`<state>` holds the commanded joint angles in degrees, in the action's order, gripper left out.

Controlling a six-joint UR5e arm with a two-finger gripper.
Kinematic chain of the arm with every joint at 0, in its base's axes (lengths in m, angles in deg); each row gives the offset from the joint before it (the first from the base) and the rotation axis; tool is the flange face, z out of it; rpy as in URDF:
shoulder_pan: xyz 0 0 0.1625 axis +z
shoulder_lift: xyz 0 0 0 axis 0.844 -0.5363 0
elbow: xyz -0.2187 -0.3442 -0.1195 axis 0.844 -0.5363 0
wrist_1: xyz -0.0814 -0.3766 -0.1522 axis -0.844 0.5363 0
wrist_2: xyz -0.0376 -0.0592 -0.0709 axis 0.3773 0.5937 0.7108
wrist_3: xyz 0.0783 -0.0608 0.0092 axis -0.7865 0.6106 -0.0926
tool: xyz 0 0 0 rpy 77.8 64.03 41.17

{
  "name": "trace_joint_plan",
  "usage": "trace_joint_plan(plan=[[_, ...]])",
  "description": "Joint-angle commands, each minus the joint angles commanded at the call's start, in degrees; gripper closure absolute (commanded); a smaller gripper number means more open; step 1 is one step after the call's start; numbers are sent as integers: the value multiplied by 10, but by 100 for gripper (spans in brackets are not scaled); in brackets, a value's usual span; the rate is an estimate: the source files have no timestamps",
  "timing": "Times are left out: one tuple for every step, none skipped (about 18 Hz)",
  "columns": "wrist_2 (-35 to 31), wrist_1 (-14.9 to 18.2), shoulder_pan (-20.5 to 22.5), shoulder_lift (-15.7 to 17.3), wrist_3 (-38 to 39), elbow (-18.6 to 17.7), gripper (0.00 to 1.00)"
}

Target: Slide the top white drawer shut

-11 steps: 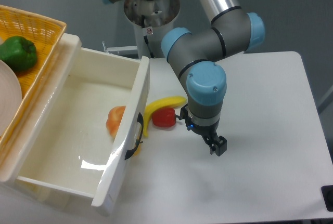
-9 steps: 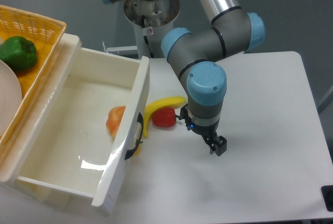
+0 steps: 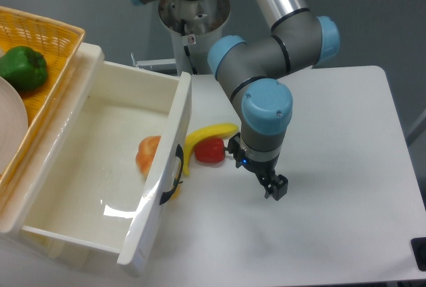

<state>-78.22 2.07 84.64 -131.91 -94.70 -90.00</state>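
Observation:
The top white drawer [image 3: 93, 147] stands pulled far out at the left, and its inside shows glossy, with an orange fruit in it. Its flat front panel [image 3: 163, 187] faces right and carries a black curved handle [image 3: 175, 175]. My gripper [image 3: 275, 187] hangs well above the table, well to the right of that panel and apart from it. Its black fingers are wide open with nothing between them.
A yellow banana [image 3: 208, 134] and a red pepper [image 3: 210, 150] lie on the table just right of the drawer front, between it and my gripper. An orange fruit [image 3: 149, 154] shows by the panel. A yellow wicker basket [image 3: 46, 34] holds a green pepper [image 3: 22, 67].
My gripper has barely moved. The drawer and the fruit have not moved.

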Motion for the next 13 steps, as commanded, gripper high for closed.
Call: trace_joint_plan(plan=[[0,-1,0,0,0,-2,0],[1,-3,0,0,5,-4,0],[2,-4,-1,1,12,-8,0],[2,-5,-2,1,30,-11,0],[2,-6,-3,1,52,-15,0],[2,-8,-4,0,74,-18,0],[2,-8,-4,0,99,-18,0],[2,-9,-4,0,117,-18,0],[3,-9,-4,0,131,-18,0],[15,-11,-4,-2,140,-16,0],[43,-19,-4,-3,148,-15,0],[76,-24,0,-4,168,-12,0],[99,-23,7,-3,188,-12,1]])
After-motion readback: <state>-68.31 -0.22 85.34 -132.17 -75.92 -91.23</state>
